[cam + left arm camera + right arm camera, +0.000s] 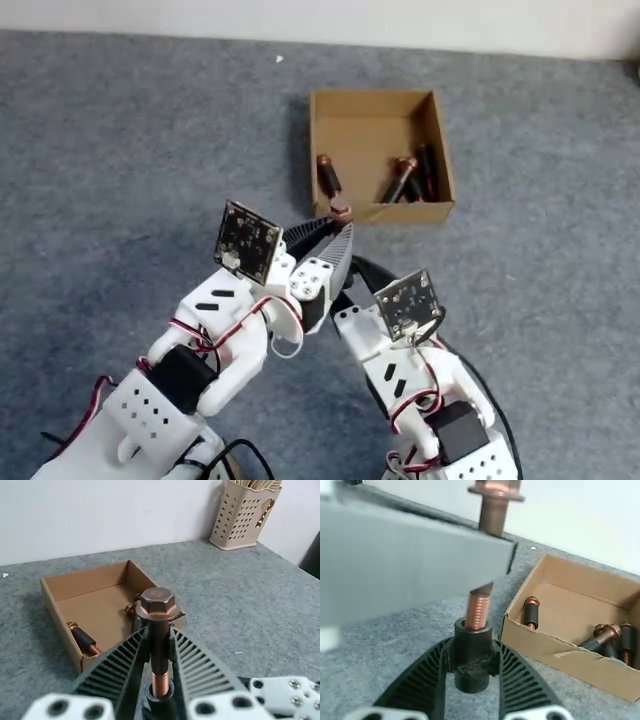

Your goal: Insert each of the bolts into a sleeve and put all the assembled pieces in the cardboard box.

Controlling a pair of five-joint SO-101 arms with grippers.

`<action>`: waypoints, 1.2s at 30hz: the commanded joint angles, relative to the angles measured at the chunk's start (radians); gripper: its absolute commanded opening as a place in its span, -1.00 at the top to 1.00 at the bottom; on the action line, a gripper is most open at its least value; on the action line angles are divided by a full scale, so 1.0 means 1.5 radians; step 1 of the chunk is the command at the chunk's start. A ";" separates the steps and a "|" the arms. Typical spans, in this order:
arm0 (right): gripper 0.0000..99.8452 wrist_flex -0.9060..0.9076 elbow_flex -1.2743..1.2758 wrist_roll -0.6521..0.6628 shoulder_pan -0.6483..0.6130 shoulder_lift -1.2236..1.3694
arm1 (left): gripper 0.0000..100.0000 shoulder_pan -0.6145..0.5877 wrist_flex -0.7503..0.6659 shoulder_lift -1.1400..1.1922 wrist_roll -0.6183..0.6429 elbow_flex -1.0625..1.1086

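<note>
My left gripper (159, 652) is shut on a copper bolt (158, 625) by its shank, hex head up. The bolt's threaded tip (477, 611) sits in the mouth of a black sleeve (471, 655), which my right gripper (470, 667) is shut on from both sides. In the high view both grippers meet just in front of the cardboard box (428, 212), with the bolt head (340, 211) at its near wall. Inside the box lie four assembled pieces, one (328, 177) at its left and three (402, 180) leaning together at the right.
Grey carpet-like table surface all around. A beige perforated holder (243, 514) stands far back against the white wall. Cables (470, 370) loop beside the right arm's base.
</note>
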 commanded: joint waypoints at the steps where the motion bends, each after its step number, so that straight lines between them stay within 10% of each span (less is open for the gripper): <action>1: 0.99 -0.024 -0.013 -0.007 -0.003 -0.012 | 0.99 0.009 -0.029 -0.007 0.006 -0.004; 36: 0.99 -0.049 -0.010 -0.014 0.080 -0.012 | 0.67 0.074 0.057 -0.007 -0.114 0.041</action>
